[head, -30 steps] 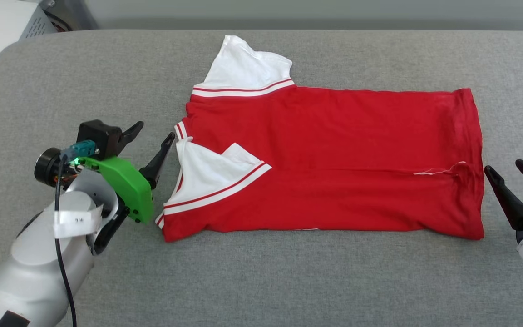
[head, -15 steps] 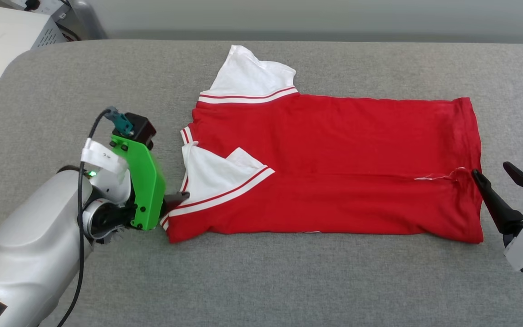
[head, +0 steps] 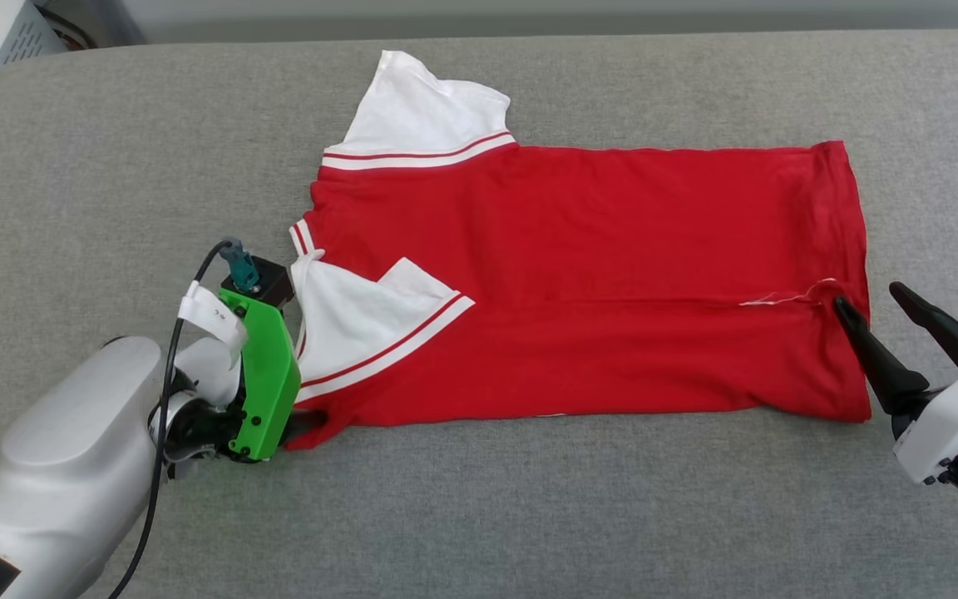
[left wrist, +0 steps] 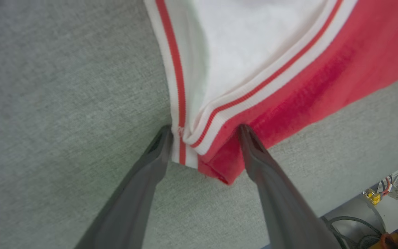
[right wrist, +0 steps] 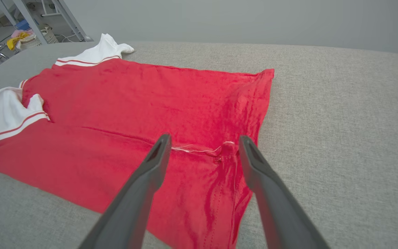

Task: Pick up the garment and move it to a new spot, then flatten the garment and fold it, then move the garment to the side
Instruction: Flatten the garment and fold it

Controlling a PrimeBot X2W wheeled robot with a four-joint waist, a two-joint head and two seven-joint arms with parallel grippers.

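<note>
Lying on table [head: 529,516], garment [head: 595,274] — left gripper [left wrist: 204,128] spread at sleeve, right gripper [right wrist: 202,138] spread at hem.

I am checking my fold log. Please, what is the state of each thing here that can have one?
red jersey T-shirt: flat, near long edge folded over.
near white sleeve: folded in onto the red body.
far white sleeve: spread outward.
left gripper: open, astride the near shoulder corner.
right gripper: open, at the hem, holding nothing.

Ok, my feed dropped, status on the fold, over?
Left gripper open, straddling shoulder-end corner. Right gripper open at hem. Garment flat, near side folded, far sleeve out.
</note>
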